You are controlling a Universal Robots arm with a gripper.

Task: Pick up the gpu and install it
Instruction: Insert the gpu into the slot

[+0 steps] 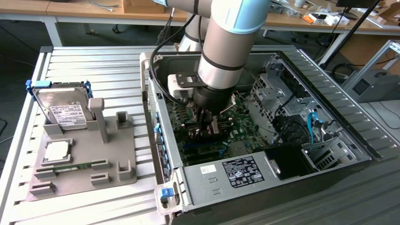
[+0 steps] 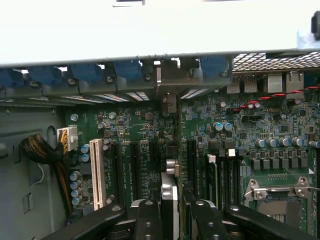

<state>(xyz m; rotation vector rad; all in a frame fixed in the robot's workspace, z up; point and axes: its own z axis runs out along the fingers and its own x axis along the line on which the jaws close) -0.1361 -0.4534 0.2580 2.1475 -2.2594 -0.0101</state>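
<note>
My gripper (image 1: 209, 125) is down inside the open PC case (image 1: 262, 173), just above the green motherboard (image 1: 240, 124). In the wrist view the gpu (image 2: 170, 175) stands edge-on between my gripper's (image 2: 172, 207) two black fingers (image 2: 149, 220), which are shut on it. The card runs from the fingers to the case's rear bracket openings, with its metal end bracket (image 2: 168, 102) against the rear wall. It stands over the row of black expansion slots (image 2: 135, 170), beside a white slot (image 2: 96, 172). How deep it sits in a slot is hidden.
A grey fixture tray (image 1: 122, 176) at the exterior view's left holds a silver hard drive (image 1: 62, 110), a chip (image 1: 56, 150) and a green RAM stick (image 1: 75, 166). Inside the case are a drive cage (image 1: 281, 89), blue cables (image 1: 312, 124) and a CPU socket (image 2: 277, 192).
</note>
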